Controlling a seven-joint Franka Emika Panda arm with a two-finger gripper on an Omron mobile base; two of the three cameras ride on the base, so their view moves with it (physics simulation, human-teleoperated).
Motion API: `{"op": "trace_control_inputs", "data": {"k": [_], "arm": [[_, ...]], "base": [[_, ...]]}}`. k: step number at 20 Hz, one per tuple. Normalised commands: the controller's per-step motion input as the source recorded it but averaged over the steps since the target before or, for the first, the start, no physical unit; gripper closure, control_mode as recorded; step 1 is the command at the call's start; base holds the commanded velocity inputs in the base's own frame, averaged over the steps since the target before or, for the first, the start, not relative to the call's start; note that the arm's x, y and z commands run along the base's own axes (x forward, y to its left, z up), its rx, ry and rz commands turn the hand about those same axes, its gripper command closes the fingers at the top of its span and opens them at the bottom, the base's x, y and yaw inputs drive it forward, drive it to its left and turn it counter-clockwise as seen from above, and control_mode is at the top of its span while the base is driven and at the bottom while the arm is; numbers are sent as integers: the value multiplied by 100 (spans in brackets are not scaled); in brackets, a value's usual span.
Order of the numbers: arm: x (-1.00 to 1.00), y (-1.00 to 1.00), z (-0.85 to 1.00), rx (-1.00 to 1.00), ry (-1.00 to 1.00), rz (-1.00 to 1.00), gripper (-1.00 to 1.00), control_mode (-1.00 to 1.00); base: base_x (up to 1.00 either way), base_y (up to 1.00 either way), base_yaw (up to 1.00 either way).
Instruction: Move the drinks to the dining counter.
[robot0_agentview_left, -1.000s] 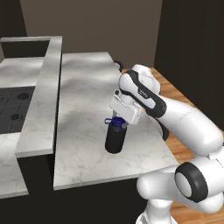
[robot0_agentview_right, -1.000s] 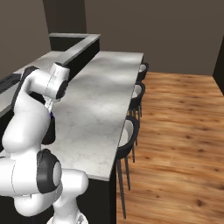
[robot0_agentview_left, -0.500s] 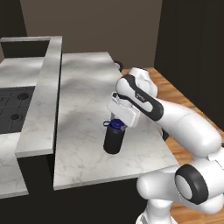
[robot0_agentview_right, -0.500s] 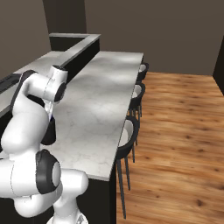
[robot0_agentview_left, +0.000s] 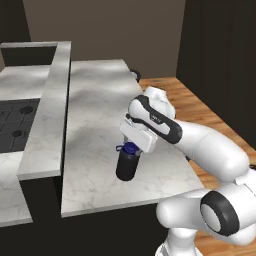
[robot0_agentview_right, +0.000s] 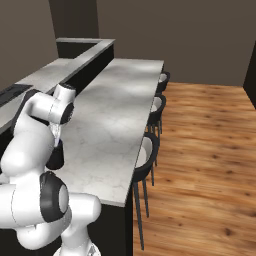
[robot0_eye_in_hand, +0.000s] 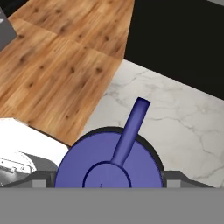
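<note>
Over the dining counter (robot0_agentview_left: 95, 115), near its front edge and a bit in from the stool side, hangs the wide black bottle (robot0_agentview_left: 128, 164), slightly tilted, held in the gripper above the marble slab. Blue cap (robot0_eye_in_hand: 109, 166) faces up; a blue strap or loop runs from the cap centre outward in the hand view, ending over bare marble. No label, brand or writing is readable on the bottle or cap in any view; the bottle body looks plain black. The gripper (robot0_agentview_left: 131, 149) sits directly over the cap, pointing down, with the white hand block just above the bottle top. In the hand view the 2 dark fingertips (robot0_eye_in_hand: 41, 180) flank the cap, 1 on each side, spread wide; the cap fills the gap between them. The pads hold the bottle clamped between them. In the right base view the bottle (robot0_agentview_right: 55, 156) shows as a dark shape partly behind the arm's forearm, over the near left part of the slab. The higher marble ledge (robot0_agentview_left: 52, 105) runs along the counter's far side from the stools, well apart from the bottle. 3 black round stools (robot0_agentview_right: 150, 150) line the counter edge over the wood floor (robot0_agentview_right: 205, 150). A dark cooktop (robot0_agentview_left: 12, 125) is set in the lower worktop beyond the ledge. The arm carries small dark lettering on the wrist link, too small to read.
</note>
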Motion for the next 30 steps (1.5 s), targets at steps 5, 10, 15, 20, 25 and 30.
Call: {"op": "trace_control_inputs", "data": {"k": [5,10,15,20,25,30], "arm": [[29,5,-19,0,0,3,100,-100],[23,5,-26,0,0,3,100,-100],[12,12,-37,0,0,2,100,-100],[15,15,-34,0,0,1,100,-100],[15,14,-33,0,-1,1,100,-100],[5,7,-40,0,-2,2,-100,-100]], "base": [[0,0,0],[0,0,0],[0,0,0],[0,0,0],[0,0,0],[0,0,0]]}}
